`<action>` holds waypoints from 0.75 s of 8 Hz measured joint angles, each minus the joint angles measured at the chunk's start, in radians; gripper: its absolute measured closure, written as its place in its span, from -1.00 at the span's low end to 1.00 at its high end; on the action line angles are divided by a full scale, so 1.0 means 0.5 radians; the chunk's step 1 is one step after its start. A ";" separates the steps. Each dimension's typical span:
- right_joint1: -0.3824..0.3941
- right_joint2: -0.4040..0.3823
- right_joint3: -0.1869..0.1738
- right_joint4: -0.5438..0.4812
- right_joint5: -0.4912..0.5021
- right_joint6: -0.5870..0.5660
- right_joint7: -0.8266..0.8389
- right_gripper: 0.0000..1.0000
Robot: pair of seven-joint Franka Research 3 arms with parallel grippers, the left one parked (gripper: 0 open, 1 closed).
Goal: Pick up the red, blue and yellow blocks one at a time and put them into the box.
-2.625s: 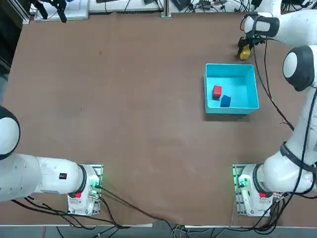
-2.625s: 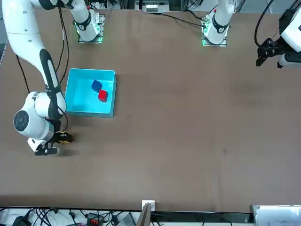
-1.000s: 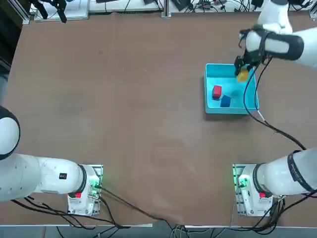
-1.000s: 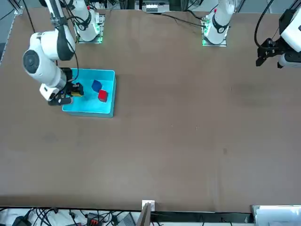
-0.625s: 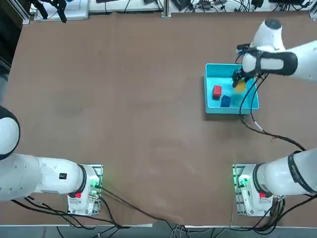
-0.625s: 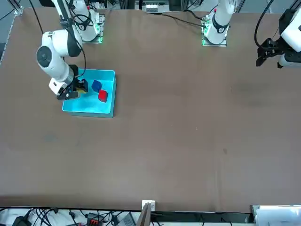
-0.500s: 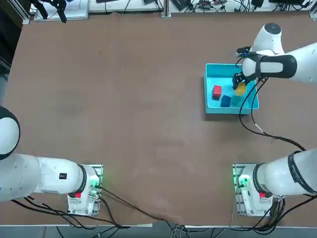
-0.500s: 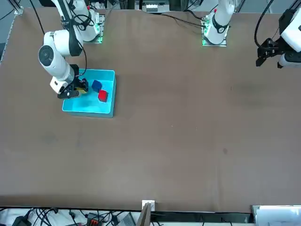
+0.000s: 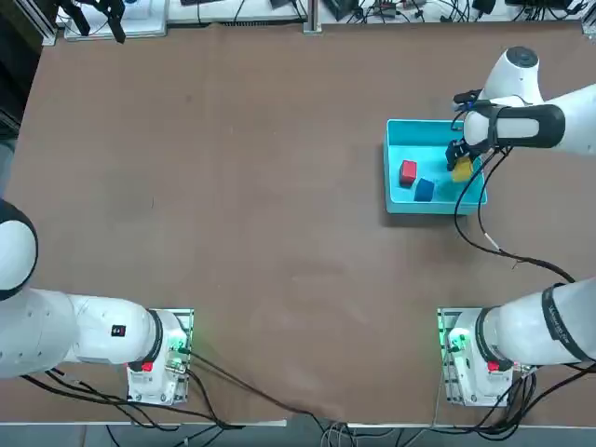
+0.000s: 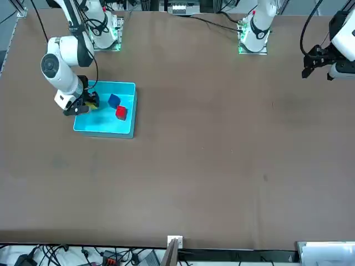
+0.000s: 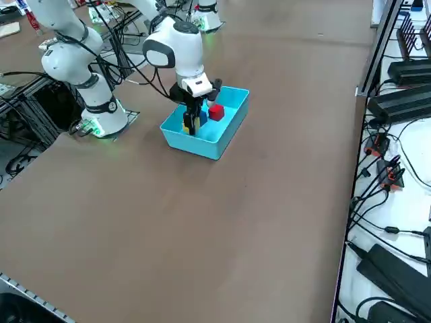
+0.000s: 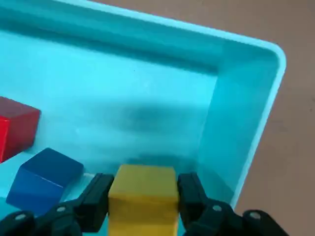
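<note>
The light cyan box (image 9: 388, 168) sits at the table's right. A red block (image 9: 408, 171) and a blue block (image 9: 424, 189) lie side by side on its floor. My right gripper (image 9: 459, 163) hangs low inside the box near its right wall, shut on the yellow block (image 9: 461, 170). In the wrist view the yellow block (image 12: 142, 196) sits between the two black fingers (image 12: 96, 199), just above the box floor. The blue block (image 12: 47, 174) and red block (image 12: 15, 128) lie beside it, and the box wall (image 12: 236, 132) rises on the other side.
Brown tabletop surrounds the box (image 10: 105, 133). The right arm's cable (image 9: 484, 237) trails over the table beside the box. Its base (image 9: 470, 358) stands at the near edge. Cables and equipment (image 11: 397, 101) line the table's borders.
My right gripper carried the yellow block from above the box's far wall inward and down toward the floor near the right wall. The red and blue blocks stayed put.
</note>
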 joint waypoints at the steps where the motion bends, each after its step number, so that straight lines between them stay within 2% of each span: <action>1: 0.000 0.000 0.001 0.001 0.000 0.003 0.000 -0.68; 2: 0.001 -0.002 0.002 0.008 0.000 0.010 0.000 -0.98; 4: 0.001 -0.026 0.004 0.094 0.000 -0.010 0.000 -0.99; 5: 0.001 -0.055 0.003 0.200 0.000 -0.125 0.000 -0.99; 6: 0.000 -0.087 0.003 0.367 0.000 -0.357 0.000 -0.99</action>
